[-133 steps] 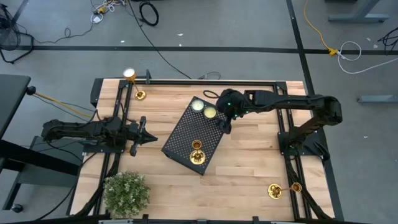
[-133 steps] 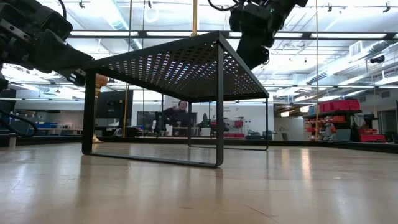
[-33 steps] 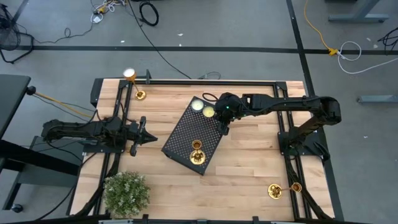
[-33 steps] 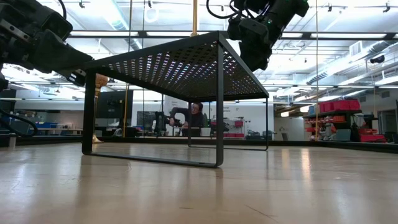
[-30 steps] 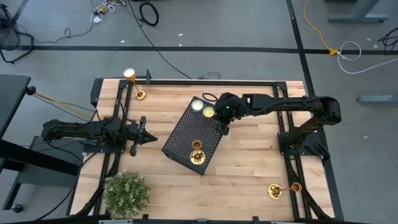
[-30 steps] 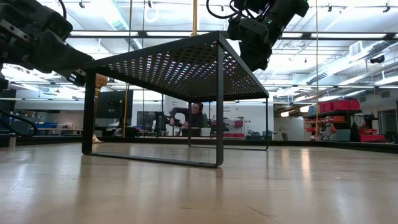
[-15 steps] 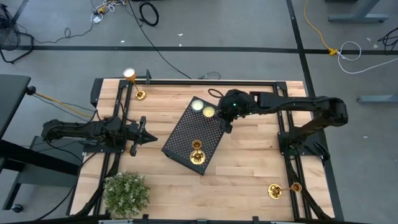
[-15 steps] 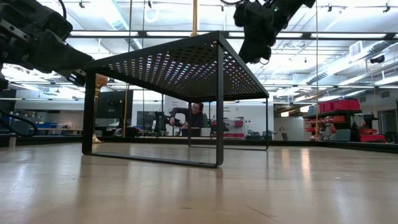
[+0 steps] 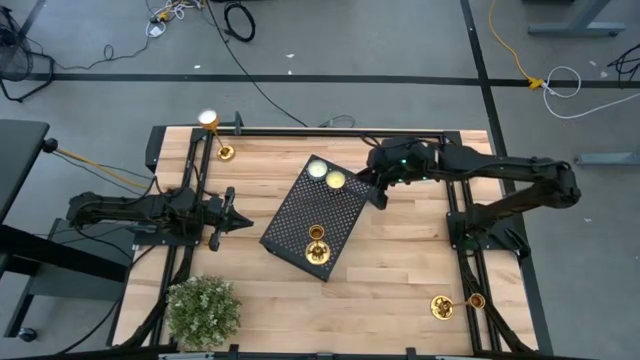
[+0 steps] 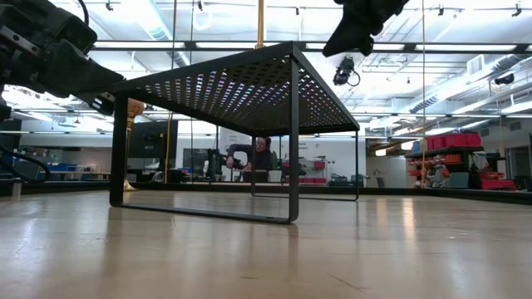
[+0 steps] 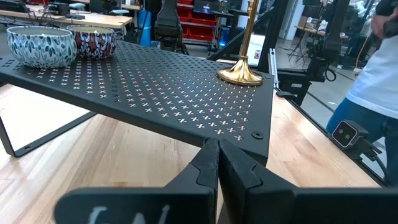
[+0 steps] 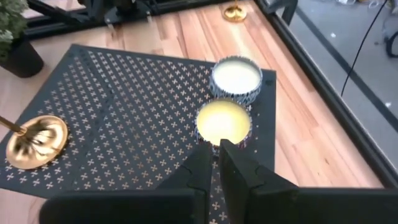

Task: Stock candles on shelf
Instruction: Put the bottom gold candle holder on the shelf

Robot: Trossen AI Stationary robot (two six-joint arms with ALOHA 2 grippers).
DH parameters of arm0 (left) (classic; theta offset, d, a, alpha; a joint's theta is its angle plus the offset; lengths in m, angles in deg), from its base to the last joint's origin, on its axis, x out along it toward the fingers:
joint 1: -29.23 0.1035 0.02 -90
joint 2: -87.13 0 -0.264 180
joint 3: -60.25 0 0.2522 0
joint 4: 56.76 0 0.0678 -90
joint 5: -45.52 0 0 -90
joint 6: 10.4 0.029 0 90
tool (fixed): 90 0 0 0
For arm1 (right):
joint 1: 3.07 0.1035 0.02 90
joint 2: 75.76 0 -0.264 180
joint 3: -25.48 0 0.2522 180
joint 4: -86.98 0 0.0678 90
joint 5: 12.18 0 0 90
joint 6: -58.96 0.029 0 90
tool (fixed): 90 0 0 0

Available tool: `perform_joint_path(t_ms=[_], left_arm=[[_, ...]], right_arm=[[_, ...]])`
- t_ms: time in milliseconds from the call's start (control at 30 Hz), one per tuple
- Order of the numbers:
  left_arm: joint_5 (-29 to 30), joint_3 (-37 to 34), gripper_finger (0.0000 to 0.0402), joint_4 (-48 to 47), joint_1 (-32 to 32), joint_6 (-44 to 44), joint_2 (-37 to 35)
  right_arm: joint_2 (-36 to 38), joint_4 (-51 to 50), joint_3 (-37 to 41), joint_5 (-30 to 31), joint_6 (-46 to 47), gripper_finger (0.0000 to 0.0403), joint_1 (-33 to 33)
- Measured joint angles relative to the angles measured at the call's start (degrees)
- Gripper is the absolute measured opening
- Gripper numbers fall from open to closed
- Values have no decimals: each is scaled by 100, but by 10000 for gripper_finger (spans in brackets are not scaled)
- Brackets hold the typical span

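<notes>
The black perforated shelf (image 9: 310, 215) stands slantwise on its thin legs at mid-table. On its far end sit two round tin candles (image 12: 222, 121) (image 12: 235, 78). A gold candlestick (image 9: 316, 245) stands on its near end by its round base (image 12: 34, 140). Another gold candlestick (image 9: 213, 135) stands at the table's far left, and a third (image 9: 443, 307) at the near right. My right gripper (image 9: 381, 199) hovers shut beside the shelf's far right corner, above and short of the tins (image 12: 214, 149). My left gripper (image 9: 245, 222) waits shut at the shelf's left edge (image 11: 217, 149).
A bushy green plant (image 9: 204, 310) stands at the near left corner. Black frame rails (image 9: 300, 131) run along the table's far and side edges. A person (image 10: 259, 158) works in the room behind, and another stands close by (image 11: 379, 68). Bare wood lies right of the shelf.
My right gripper has risen and drawn back toward the table's right edge, away from the two tins, tipping up to a shallower slant. It has closed. The tins and the candlesticks have kept their places.
</notes>
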Motion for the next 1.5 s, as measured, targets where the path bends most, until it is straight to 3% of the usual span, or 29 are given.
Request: perform_joint_path(t_ms=[667,1067,1500], left_arm=[[-2,0,14,0,1,0,0],[-2,0,14,0,0,0,0],[-2,0,14,0,2,0,2]], right_arm=[[1426,196,1483,-13,-81,32,0],[1891,182,1553,-13,-309,32,0],[1827,390,1554,2,-15,32,9]])
